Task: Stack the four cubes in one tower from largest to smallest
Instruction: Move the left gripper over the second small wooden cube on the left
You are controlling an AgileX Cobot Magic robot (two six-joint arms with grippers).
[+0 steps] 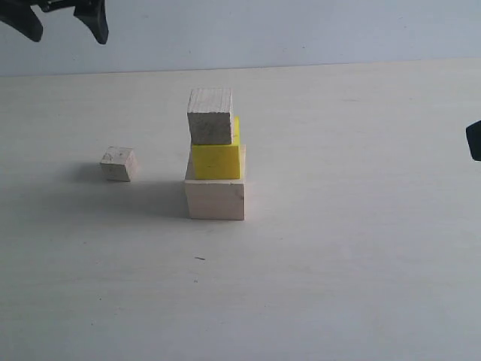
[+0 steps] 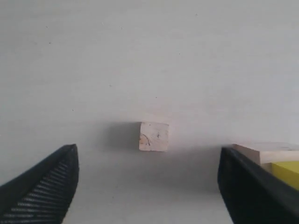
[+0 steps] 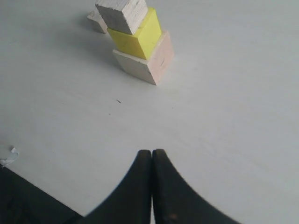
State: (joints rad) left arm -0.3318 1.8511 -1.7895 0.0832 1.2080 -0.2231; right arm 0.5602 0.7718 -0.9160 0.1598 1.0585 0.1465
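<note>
The left gripper is held high over the far left corner of the table, fingers pointed downward and jaws spread wide, clear of every cube. In the left wrist view the small cube is framed between the two fingers, lying alone on the surface beneath.

That small cube is found left of the tower and apart from it. The tower is made of three pieces: the large cube is set on the table, the yellow cube rests on it, and a third cube of pale wood is placed on the yellow, a little toward its left.

The right gripper is kept at the right edge, well apart from the tower, its fingers pressed together on nothing.

The table is pale and faintly grained; a dark speck is seen in front of the tower. Shadows are cast leftward. A plain blue-grey wall is seen behind.
</note>
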